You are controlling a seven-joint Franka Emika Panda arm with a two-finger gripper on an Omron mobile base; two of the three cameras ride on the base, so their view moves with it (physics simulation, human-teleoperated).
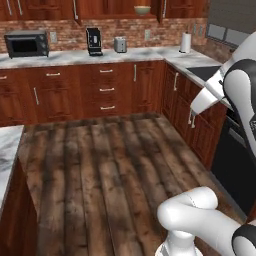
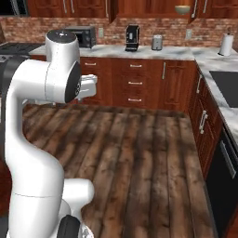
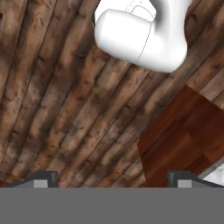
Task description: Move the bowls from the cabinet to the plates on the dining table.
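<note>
My tool (image 3: 112, 183) hangs over the dark plank floor (image 3: 65, 113) with its two dark tips spread wide and nothing between them. A tan-beige round bowl (image 1: 142, 9) sits in the open dark red-brown wooden wall cabinet (image 1: 120, 9), high above the grey-white marble table (image 1: 100, 56) along the brick wall, well apart from my tool.

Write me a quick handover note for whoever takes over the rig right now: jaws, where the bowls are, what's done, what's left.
Gripper: jaws wide open, empty, pointing down at the wooden floor.
Bowls: one tan bowl sits in the open wall cabinet above the counter, right of the toaster. No second bowl to be seen.
Done: nothing moved yet.
Left: reach the cabinet, fetch each bowl, carry it to a plate on the dining table.
</note>
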